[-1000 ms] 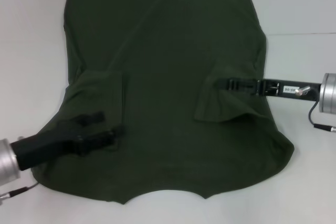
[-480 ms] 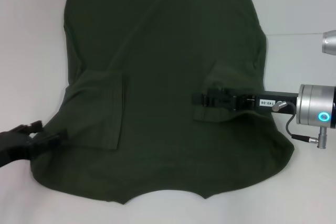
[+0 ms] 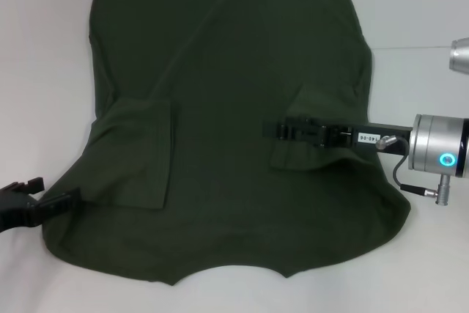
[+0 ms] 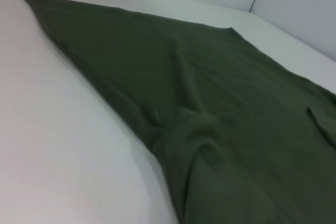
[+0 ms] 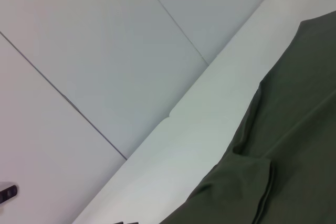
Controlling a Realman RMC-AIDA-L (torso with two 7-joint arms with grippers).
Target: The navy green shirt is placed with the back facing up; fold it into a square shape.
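The dark olive-green cloth T-shirt lies flat on the white bench, both sleeves folded inward. The left hand, open and empty, has withdrawn past its edge; the right hand, reaching inward over the sleeve beneath it, grip unclear.

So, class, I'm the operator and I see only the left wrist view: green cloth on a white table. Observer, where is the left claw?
Observer: The left claw is open and empty at the left edge of the navy green shirt, near the end closest to the robot.
Operator: And the right arm?
Observer: The right claw lies over the right sleeve, which is folded inward onto the shirt's body.
Operator: Which end of the shirt faces the robot?
Observer: The end with a curved cutout, seemingly the neckline.
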